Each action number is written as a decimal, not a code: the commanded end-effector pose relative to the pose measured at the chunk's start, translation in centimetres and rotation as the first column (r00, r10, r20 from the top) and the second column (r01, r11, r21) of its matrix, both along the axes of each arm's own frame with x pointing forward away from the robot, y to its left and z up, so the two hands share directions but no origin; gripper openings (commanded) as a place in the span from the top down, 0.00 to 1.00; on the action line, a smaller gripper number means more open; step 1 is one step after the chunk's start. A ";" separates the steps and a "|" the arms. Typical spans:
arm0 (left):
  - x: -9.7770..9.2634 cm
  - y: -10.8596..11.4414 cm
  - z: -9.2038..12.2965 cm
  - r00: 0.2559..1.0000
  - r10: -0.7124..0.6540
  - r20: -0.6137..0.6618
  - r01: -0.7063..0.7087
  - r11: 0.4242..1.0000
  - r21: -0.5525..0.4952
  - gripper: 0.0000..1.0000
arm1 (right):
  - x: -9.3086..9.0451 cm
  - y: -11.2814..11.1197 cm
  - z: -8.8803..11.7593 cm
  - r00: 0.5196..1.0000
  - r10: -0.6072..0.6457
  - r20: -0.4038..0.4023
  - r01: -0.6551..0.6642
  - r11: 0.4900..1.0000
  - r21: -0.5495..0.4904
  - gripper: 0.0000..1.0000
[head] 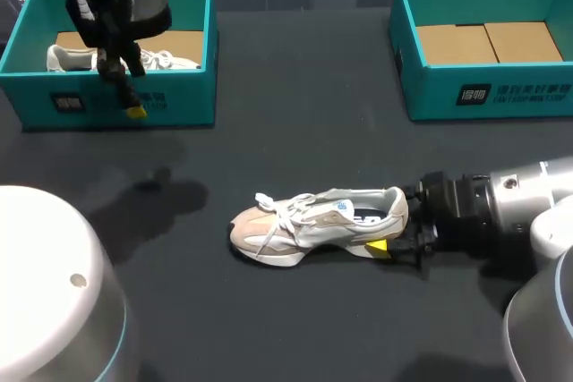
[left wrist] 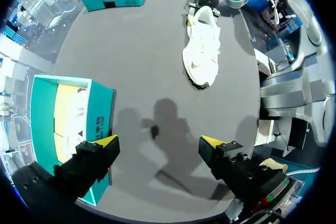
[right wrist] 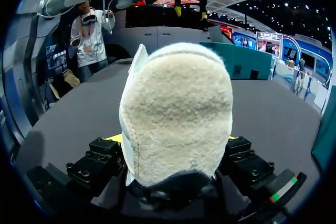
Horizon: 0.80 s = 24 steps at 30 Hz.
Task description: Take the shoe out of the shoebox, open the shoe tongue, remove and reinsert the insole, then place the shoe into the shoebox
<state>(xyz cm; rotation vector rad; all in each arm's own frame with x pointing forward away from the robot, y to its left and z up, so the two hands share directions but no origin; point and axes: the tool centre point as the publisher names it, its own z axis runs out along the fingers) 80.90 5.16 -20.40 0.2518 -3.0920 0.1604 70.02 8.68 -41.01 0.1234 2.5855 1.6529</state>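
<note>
- Head view: A pale shoe (head: 304, 225) lies on its sole in the middle of the dark table (head: 295, 131), out of both boxes, toe toward the robot's left. The right gripper (head: 387, 232) clamps its heel, one yellow tip showing against the near side. The left gripper (head: 130, 100) hangs over the front wall of the left shoebox (head: 179, 100), where a second shoe (head: 67, 58) lies inside. The right shoebox (head: 501, 96) stands well apart at the far right, holding only brown cardboard.
- Left wrist view: The left gripper (left wrist: 160, 142) is spread wide with nothing between its fingers. The left shoebox (left wrist: 100, 114) is just beside one finger, and the shoe (left wrist: 202, 51) lies far ahead on the table.
- Right wrist view: The shoe's fleecy heel (right wrist: 178, 114) fills the space between the right gripper's fingers, which press it from both sides.
</note>
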 end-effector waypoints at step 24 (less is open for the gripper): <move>-9.7 -8.8 -2.0 0.750 0.644 0.154 -0.660 0.743 0.106 0.00 | 0.0 0.0 -0.2 1.000 0.001 -0.001 -0.001 1.000 -0.004 1.00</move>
